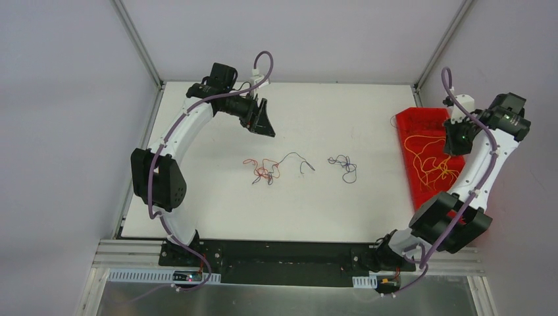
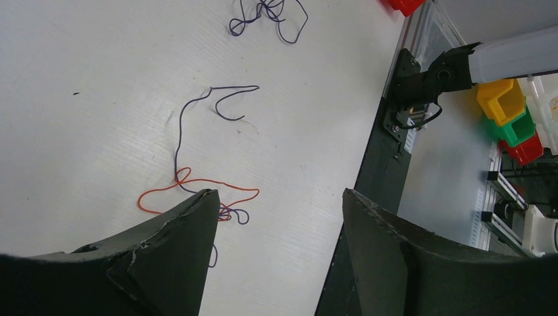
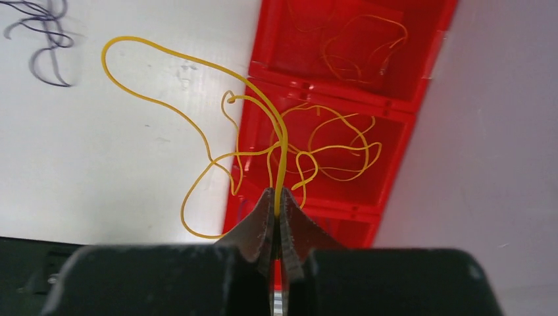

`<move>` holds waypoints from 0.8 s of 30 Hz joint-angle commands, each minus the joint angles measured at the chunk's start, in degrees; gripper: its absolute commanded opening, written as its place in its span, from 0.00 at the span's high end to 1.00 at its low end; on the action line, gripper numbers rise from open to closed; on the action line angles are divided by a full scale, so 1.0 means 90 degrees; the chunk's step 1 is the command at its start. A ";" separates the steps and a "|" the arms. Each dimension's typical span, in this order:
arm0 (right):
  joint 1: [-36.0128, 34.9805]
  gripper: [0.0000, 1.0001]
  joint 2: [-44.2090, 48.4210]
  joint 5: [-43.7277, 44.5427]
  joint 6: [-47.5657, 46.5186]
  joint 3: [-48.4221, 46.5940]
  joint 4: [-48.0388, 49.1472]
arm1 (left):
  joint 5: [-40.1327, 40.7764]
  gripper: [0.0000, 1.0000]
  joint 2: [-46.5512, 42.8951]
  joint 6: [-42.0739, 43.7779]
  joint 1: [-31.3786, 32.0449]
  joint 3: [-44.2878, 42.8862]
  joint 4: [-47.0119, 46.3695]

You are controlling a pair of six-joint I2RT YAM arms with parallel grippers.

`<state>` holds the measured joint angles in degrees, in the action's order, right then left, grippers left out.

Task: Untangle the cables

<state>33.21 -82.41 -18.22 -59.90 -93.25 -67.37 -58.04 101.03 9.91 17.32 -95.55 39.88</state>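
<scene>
Right hand (image 3: 276, 197) tight on yellow cable (image 3: 281, 168) over red bin (image 3: 414, 79) (left hand (image 2: 279, 194) wide)

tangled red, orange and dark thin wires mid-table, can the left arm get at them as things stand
Probably yes. The left gripper hovers open above the white table, the tangle of thin red, orange and dark wires lies free just ahead of it, and nothing stands between them.

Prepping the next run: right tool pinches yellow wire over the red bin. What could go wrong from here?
1. Loops of the yellow cable in the right tool hang outside the red bin, over the table; released, it may land half out.
2. A dark wire crosses the orange tangle near the open left tool; a grab could pinch both.
</scene>
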 commanded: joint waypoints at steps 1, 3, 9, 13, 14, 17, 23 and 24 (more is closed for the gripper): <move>0.0370 1.00 -0.0361 -0.0099 -0.1282 0.0087 0.0563 | -0.0025 0.30 -0.0067 -0.0043 0.0058 -0.0217 -0.0066; 0.0539 1.00 -0.0544 -0.0043 -0.1640 0.0138 0.0694 | 0.0044 0.29 -0.0090 -0.0037 0.0059 -0.0191 -0.0066; 0.0724 1.00 -0.0796 0.0481 -0.2675 0.0606 0.1390 | 0.0163 0.29 -0.0108 -0.0066 0.0058 -0.0084 -0.0066; 0.0722 1.00 -0.0807 0.1175 -0.3129 0.1197 0.2091 | 0.0242 0.30 -0.0088 -0.0105 0.0058 -0.0082 -0.0066; 0.0721 1.00 -0.0796 0.1350 -0.3268 0.1390 0.2285 | 0.0257 0.29 -0.0084 -0.0100 0.0058 -0.0086 -0.0066; 0.0722 1.00 -0.0746 0.1770 -0.3621 0.1837 0.2726 | 0.0299 0.29 -0.0061 -0.0103 0.0058 -0.0073 -0.0066; 0.0728 1.00 -0.0855 0.2395 -0.3945 0.2031 0.3168 | 0.0328 0.30 0.0029 -0.0139 0.0058 -0.0109 -0.0061; 0.0728 1.00 -0.0862 0.2418 -0.3985 0.2052 0.3198 | 0.0331 0.30 0.0049 -0.0144 0.0060 -0.0122 -0.0065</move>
<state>39.51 -90.24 -0.78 -91.61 -74.65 -42.92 -54.94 101.03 9.37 17.32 -95.55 39.68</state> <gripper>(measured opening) 0.010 0.705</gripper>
